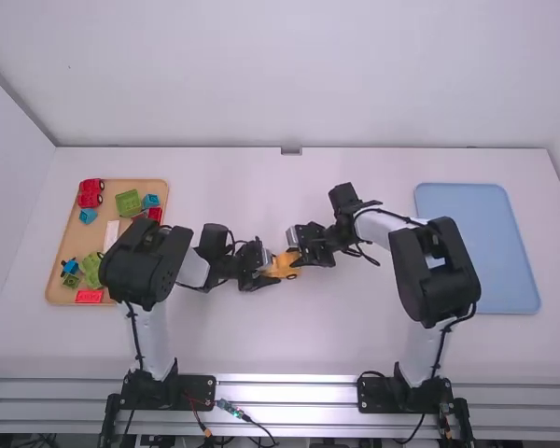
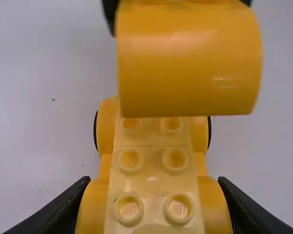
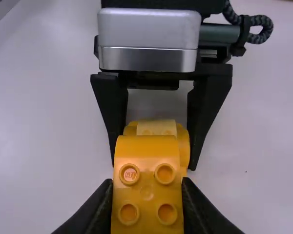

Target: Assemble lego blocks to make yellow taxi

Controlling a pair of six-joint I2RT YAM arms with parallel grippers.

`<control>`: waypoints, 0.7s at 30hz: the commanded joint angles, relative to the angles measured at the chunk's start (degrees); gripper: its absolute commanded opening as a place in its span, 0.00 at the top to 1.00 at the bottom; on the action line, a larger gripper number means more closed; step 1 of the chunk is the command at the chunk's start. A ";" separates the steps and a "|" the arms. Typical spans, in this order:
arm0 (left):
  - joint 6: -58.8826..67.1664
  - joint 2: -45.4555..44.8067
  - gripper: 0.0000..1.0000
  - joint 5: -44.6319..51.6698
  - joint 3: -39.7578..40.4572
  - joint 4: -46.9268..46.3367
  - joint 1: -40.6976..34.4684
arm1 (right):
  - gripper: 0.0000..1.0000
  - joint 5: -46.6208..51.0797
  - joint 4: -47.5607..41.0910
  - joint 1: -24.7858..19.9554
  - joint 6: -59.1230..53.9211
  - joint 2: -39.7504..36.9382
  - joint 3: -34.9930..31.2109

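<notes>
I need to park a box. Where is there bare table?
The white table is bare beyond both arms, towards its far edge, and nearer, between the arms. The pale blue rectangular tray is bare too, though the right arm overhangs its left side. It is crowded where the left pincer and right pincer hold yellow plastic blocks, and on the tan tray.

Blocked mid-bench point(image 1: 261, 336) by the left gripper point(image 1: 273, 271) and right gripper point(image 1: 297, 256), facing closely, with the curved block point(image 2: 188, 68) hanging over the yellow car's studs point(image 2: 175, 159). Open beyond both to the far edge; open nearer too, between the arms. Overhung along the wooden tray's point(image 1: 68, 243) right side by the left arm point(image 1: 145, 266), over the blue tray's point(image 1: 467, 201) left by the right arm point(image 1: 436, 271).
</notes>
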 commanded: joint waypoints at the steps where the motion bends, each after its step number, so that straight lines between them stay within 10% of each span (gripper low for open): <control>1: 5.02 0.35 0.50 -1.72 0.90 -3.66 -0.48 | 0.80 -1.29 0.33 -0.11 0.33 0.52 0.13; 21: 9.54 0.35 0.56 -1.76 5.44 -10.16 -0.46 | 0.83 1.22 15.13 1.53 16.46 0.52 -6.34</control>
